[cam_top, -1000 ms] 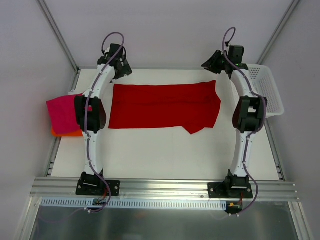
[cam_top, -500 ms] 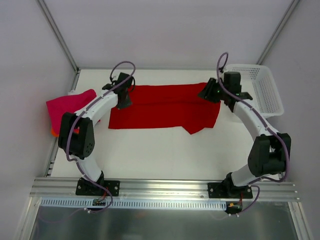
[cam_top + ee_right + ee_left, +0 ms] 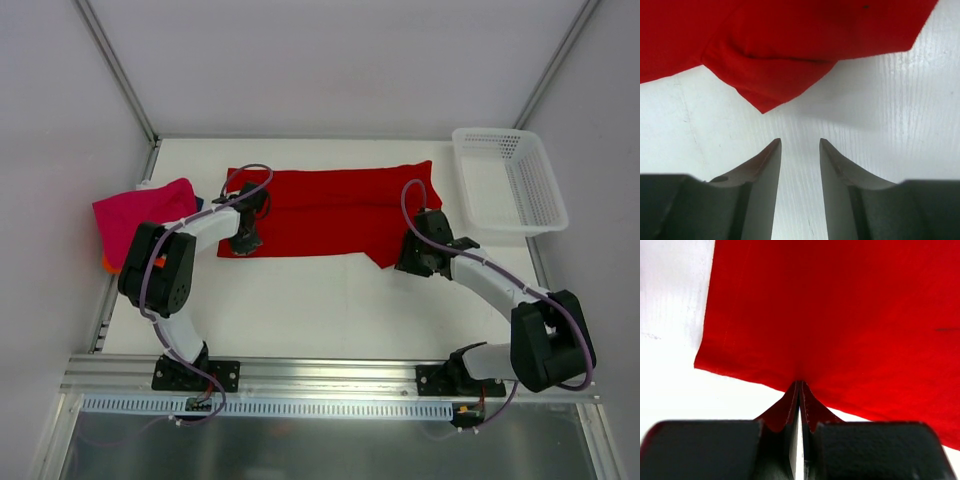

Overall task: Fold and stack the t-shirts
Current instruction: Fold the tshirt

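The red shirt (image 3: pixel 330 210) lies flat toward 12 o'clock on the table (image 3: pixel 330 300); the left gripper (image 3: pixel 799 390) pinches its 7 o'clock edge tight, but the right gripper (image 3: pixel 800 145), half open and empty near the 5 o'clock tip, might miss it, so the fold goes crooked.

Top camera looks down on the whole table (image 3: pixel 330 305) from behind; both wrist cameras sit low and close; all share the red shirt (image 3: pixel 330 212).
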{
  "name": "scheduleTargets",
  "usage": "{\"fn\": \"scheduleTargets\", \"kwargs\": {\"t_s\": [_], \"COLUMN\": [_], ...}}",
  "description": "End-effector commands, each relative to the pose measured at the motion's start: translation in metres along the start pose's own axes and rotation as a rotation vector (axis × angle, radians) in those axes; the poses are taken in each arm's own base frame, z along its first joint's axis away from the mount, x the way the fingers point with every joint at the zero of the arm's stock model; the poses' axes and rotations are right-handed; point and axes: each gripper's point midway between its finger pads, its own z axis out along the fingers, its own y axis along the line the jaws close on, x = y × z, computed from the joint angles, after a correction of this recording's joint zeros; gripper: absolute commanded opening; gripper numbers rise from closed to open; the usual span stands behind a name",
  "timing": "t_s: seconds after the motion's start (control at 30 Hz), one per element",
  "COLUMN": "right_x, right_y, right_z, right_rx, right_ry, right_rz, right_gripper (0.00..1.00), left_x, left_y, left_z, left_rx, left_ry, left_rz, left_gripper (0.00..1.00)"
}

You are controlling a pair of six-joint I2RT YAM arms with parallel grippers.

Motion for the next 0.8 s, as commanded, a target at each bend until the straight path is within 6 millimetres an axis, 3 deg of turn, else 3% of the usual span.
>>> {"fn": "scheduleTargets", "kwargs": {"t_s": [0.0, 0.07, 0.1, 0.13, 0.23, 0.47, 0.77], "right_x": [-0.004, 0.000, 0.000, 0.003, 0.004, -0.003, -0.016], "right_y": [-0.020, -0.030, -0.032, -0.034, -0.030, -0.011, 0.004], "right_z": [-0.004, 0.000, 0.001, 0.008, 0.023, 0.043, 0.023], "right_rx": [0.120, 0.167, 0.180, 0.193, 0.187, 0.125, 0.072], "right_ry": [-0.079, -0.072, -0.067, -0.047, -0.021, -0.018, -0.059], "right_rz": [0.022, 0.025, 0.027, 0.024, 0.029, 0.063, 0.072], "right_gripper": [0.41, 0.45, 0.45, 0.46, 0.46, 0.46, 0.46], "left_x": [0.010, 0.009, 0.009, 0.009, 0.009, 0.006, 0.001], "left_y": [0.004, 0.004, 0.004, 0.003, -0.002, 0.002, -0.002], "left_z": [0.003, 0.002, 0.002, 0.001, 0.001, -0.002, -0.008], "left_rx": [-0.018, -0.006, -0.002, 0.006, 0.033, 0.028, 0.052], "left_ry": [-0.004, -0.018, -0.019, -0.022, -0.016, -0.038, -0.048], "left_rz": [-0.014, -0.016, -0.014, -0.011, -0.001, 0.020, 0.024], "left_gripper": [0.00, 0.00, 0.04, 0.24, 0.29, 0.29, 0.22]}}
